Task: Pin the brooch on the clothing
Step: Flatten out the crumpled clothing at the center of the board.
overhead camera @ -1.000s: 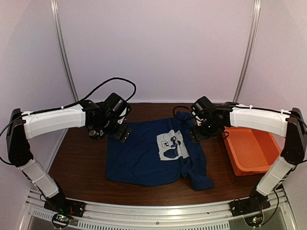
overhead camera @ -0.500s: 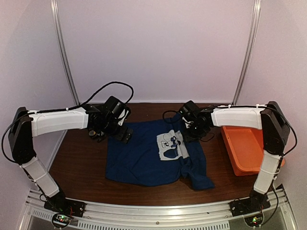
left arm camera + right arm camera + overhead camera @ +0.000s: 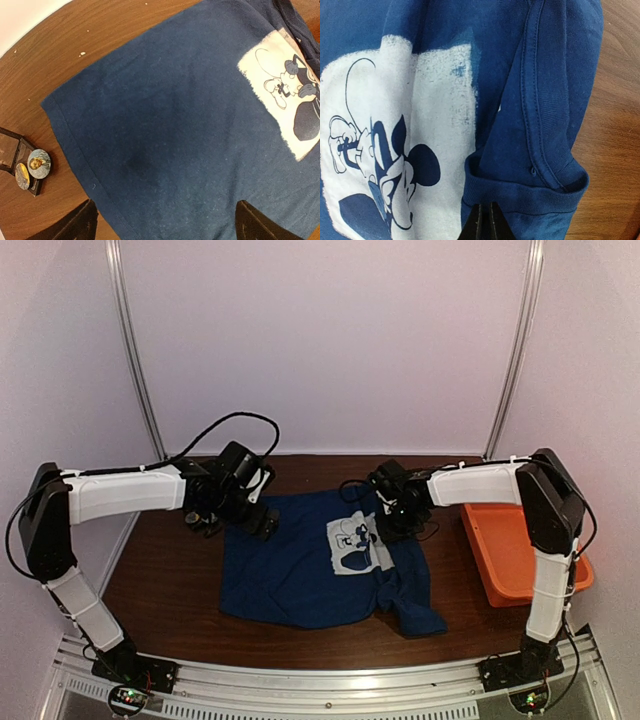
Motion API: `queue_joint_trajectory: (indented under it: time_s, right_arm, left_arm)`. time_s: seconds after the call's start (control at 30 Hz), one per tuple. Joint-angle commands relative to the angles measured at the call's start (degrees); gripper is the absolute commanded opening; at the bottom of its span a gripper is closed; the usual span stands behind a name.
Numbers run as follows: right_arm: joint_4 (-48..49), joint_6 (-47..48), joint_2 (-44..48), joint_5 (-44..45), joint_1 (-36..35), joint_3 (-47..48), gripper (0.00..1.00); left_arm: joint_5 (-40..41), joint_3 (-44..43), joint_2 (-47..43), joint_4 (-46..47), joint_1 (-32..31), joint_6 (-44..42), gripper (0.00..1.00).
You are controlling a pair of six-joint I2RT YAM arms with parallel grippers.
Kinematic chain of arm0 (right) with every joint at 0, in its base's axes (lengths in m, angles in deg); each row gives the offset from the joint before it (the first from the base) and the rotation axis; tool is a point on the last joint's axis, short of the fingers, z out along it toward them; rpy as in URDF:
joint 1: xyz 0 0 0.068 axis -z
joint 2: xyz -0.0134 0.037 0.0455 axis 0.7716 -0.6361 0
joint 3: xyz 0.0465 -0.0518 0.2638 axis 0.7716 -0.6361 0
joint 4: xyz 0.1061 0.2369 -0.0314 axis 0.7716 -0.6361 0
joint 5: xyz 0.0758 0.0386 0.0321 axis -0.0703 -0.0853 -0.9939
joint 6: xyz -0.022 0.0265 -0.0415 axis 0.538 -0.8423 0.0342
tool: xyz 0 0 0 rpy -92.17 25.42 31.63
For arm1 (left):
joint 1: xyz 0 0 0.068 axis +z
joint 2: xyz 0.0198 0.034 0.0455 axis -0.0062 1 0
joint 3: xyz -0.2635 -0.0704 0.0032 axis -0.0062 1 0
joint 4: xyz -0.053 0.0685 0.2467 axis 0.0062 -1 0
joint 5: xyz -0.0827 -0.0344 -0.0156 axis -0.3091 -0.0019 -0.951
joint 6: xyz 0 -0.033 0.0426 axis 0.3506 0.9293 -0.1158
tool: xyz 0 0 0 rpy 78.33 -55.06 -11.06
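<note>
The clothing (image 3: pixel 300 575), a navy T-shirt with a white mouse print (image 3: pixel 395 150), lies flat on the wooden table. My right gripper (image 3: pixel 484 220) is at its ribbed collar (image 3: pixel 520 197), jaws pressed together on the collar fold, which stands bunched up. My left gripper (image 3: pixel 167 230) hovers open over the plain blue cloth (image 3: pixel 165 125) near the hem, nothing between its fingers (image 3: pixel 82 225). The brooch (image 3: pixel 39 163), a small bluish-grey round badge, rests on a small black hinged box (image 3: pixel 10 150) beside the shirt, next to a golden badge (image 3: pixel 22 176).
An orange tub (image 3: pixel 520 550) stands at the table's right edge beyond the right arm. The black box (image 3: pixel 200 520) sits left of the shirt, under the left arm. White walls close in the back and sides.
My right arm has come down onto the shirt's collar, and its jaws have closed there. The left arm has hardly moved and stays open.
</note>
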Motion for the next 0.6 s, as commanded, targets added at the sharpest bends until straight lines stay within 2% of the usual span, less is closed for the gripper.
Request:
queue_joint_trajectory:
  time_s: [0.0, 0.57]
  right_arm:
    - [0.4, -1.4, -0.9, 0.6, 0.7, 0.7, 0.07]
    - [-0.1, -6.2, 0.0, 6.2, 3.9, -4.7, 0.02]
  left_arm:
    - [-1.3, 0.7, 1.4, 2.3, 0.3, 0.6, 0.98]
    - [-2.0, 1.3, 3.5, 2.5, 0.3, 0.9, 0.98]
